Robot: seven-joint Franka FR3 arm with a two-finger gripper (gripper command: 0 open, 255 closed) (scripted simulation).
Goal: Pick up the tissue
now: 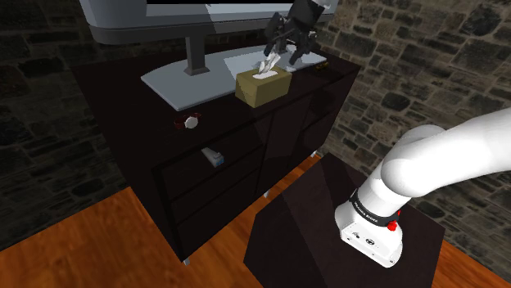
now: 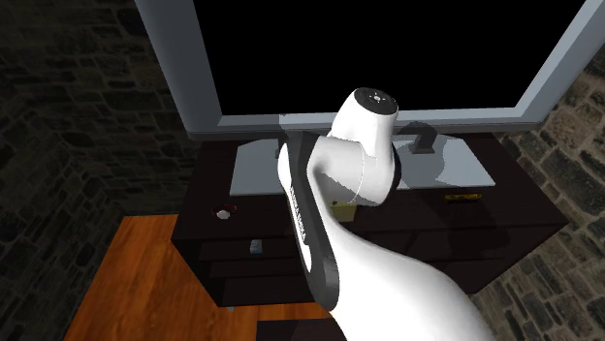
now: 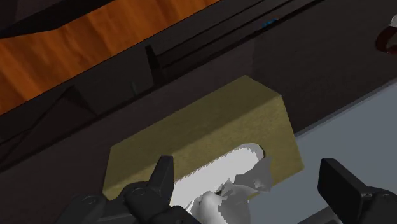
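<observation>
A tan tissue box [image 1: 262, 85] sits on the dark dresser [image 1: 123, 78], at the front edge of a TV's grey base plate. A white tissue [image 1: 269, 67] sticks up from the box's slot. My black gripper [image 1: 282, 51] hangs just above the box, tilted, with its tips at the tissue. In the wrist view the tissue [image 3: 245, 181] rises between the two fingers, nearer to one of them, and the box [image 3: 191, 140] lies beneath. The gripper [image 3: 251, 188] is open with its fingers wide apart, so the tissue is not clasped.
A large TV [image 1: 164, 16] on a grey base [image 1: 176, 82] stands close behind the box. A small red and white object [image 1: 190, 123] lies on the dresser top, and a pale blue item [image 1: 214, 157] on the open shelf below. Wooden floor [image 1: 98, 245] spreads below.
</observation>
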